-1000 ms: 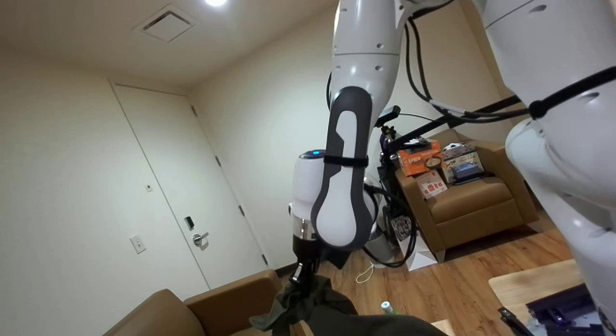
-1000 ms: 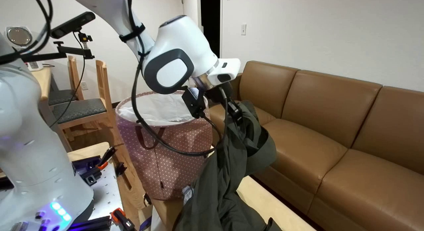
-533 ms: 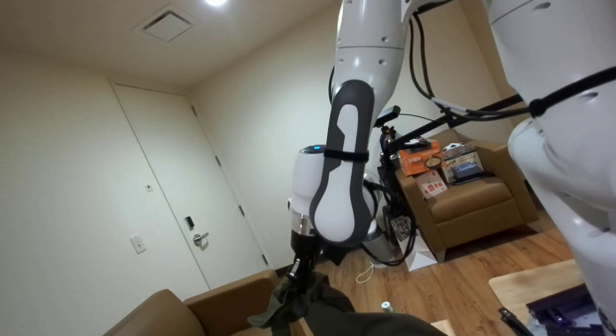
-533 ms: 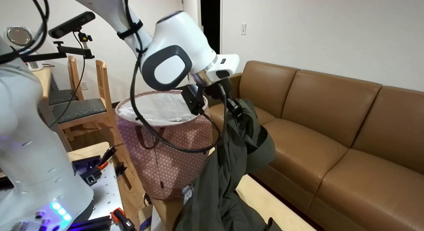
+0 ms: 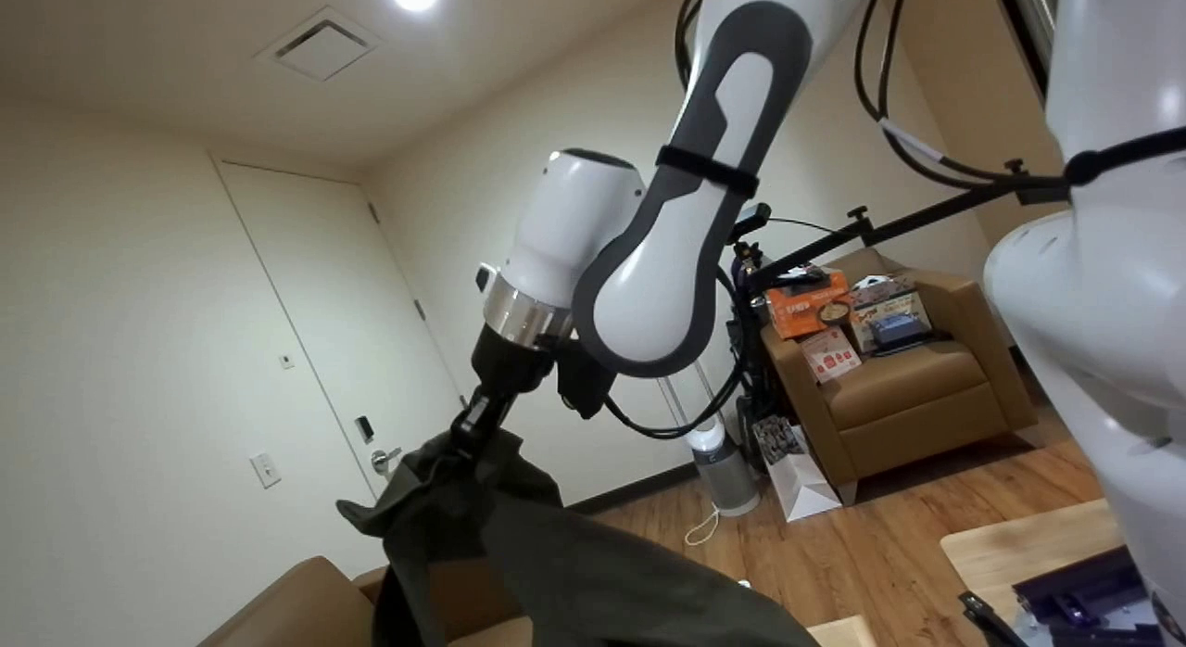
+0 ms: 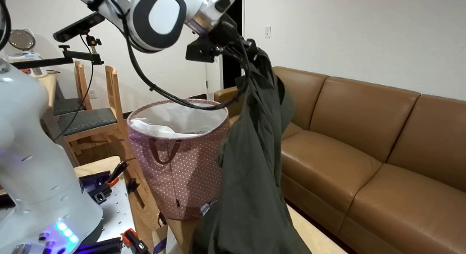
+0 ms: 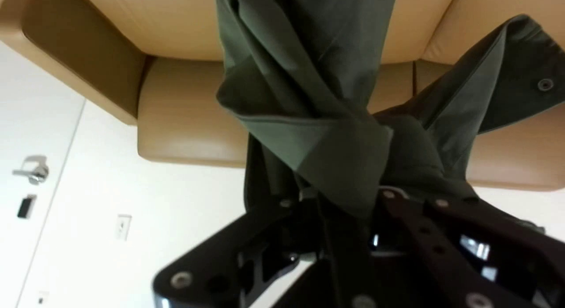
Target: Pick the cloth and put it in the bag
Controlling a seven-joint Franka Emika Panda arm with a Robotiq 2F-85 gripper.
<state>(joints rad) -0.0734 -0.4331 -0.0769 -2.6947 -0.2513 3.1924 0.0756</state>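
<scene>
The cloth, a dark olive garment point(image 6: 251, 166), hangs from my gripper point(image 6: 251, 46) in a long drape beside the bag. Its lower end spreads over a light wood table and runs out of the picture. The pink dotted bag point(image 6: 193, 170) stands upright with its top uncovered and white material inside. My gripper is above rim height, on the sofa side of the bag, not over its mouth. In an exterior view the gripper point(image 5: 474, 432) pinches the top of the cloth point(image 5: 593, 554). Folds of cloth point(image 7: 318, 140) hide the fingertips of the gripper point(image 7: 344, 206) in the wrist view.
A brown leather sofa point(image 6: 335, 159) runs along the wall behind the cloth. The wood table point(image 6: 309, 232) is under it. Wooden chairs point(image 6: 91, 119) and a camera on a black arm point(image 6: 80, 27) stand beyond the bag. An armchair point(image 5: 908, 387) with boxes on it is farther off.
In the last half second my gripper has risen clearly, drawing the cloth up into a longer, tauter hang. Both exterior views show the arm higher and tilted more. The bag has stayed put.
</scene>
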